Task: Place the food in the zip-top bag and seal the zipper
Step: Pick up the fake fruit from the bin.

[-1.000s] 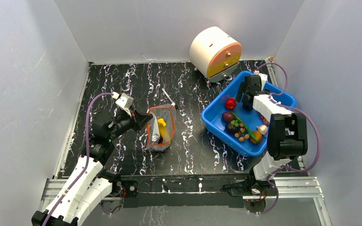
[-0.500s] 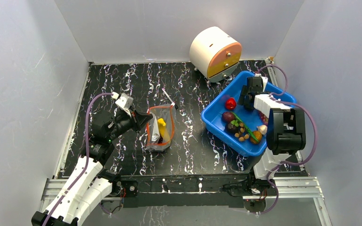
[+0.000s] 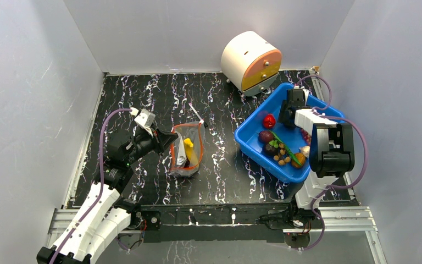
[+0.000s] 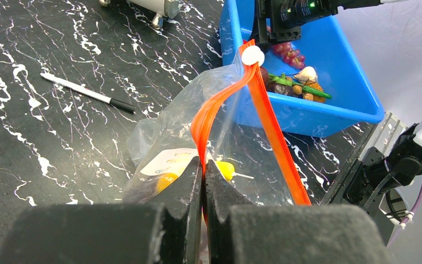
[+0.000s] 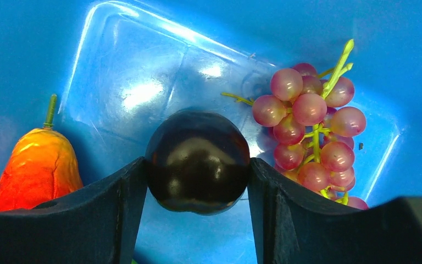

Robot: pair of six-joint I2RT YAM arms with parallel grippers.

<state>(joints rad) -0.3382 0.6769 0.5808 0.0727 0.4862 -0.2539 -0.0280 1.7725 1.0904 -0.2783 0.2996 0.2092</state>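
Bright, even light from above fills the top view, and shadows there are faint. On the floor of the bin, white glare patches lie left of the grapes — a soft shadow rings the dark fruit, whose skin shows glossy reflections. In front of the bin the zipper glows sharp orange — the black foreground nearest the lens is blurred.

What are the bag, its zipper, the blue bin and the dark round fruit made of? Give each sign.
Zip-top bag: thin clear plastic film, glossy and crinkled. Its zipper: orange plastic strip, probably flexible, since it bows. Blue bin: rigid-looking moulded plastic, smooth sheen. Dark fruit: likely hard plastic, sharp glossy highlights.
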